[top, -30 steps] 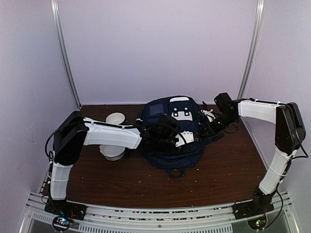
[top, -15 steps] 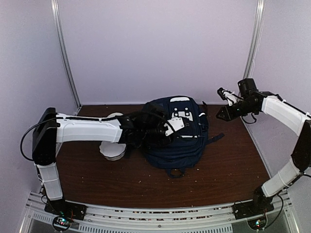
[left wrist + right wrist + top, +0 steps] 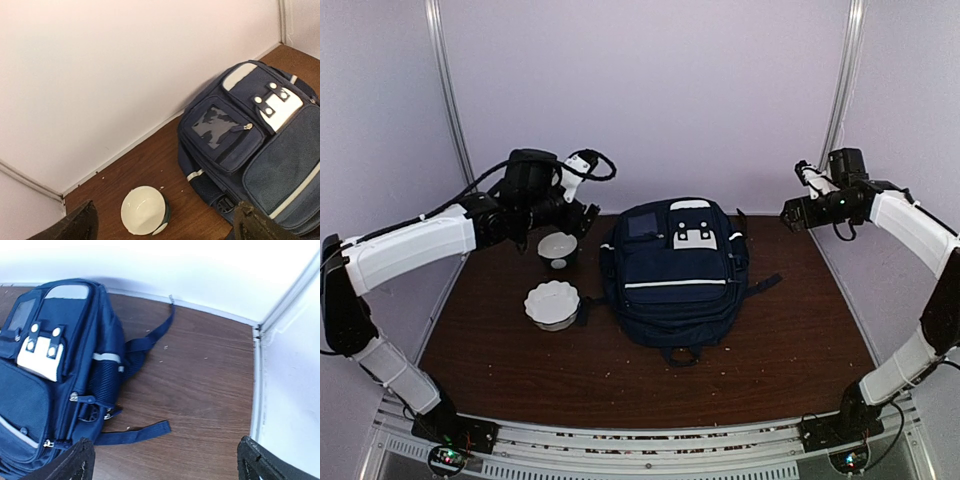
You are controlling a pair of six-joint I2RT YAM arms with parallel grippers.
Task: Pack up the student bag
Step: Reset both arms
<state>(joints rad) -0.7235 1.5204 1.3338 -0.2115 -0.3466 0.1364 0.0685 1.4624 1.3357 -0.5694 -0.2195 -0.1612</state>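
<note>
The student bag (image 3: 675,270) is a navy backpack with white stripes and white buckle patches, lying flat on the brown table with its front up. My left gripper (image 3: 572,212) hangs open in the air left of the bag, above the back of the table. In the left wrist view its dark fingertips (image 3: 75,227) frame a small bowl (image 3: 145,210), with the bag (image 3: 250,145) to the right. My right gripper (image 3: 792,213) is raised to the right of the bag, open and empty. The right wrist view shows the bag (image 3: 50,370) and its loose straps (image 3: 132,434) below.
A small white bowl (image 3: 558,247) and a scalloped white bowl (image 3: 552,303) stand left of the bag. White walls close in the back and both sides. Bare brown table (image 3: 790,340) lies to the right and in front of the bag.
Both grippers were shut at the bag a second ago. Both have opened and lifted away, the left up and to the back left, the right up to the back right.
</note>
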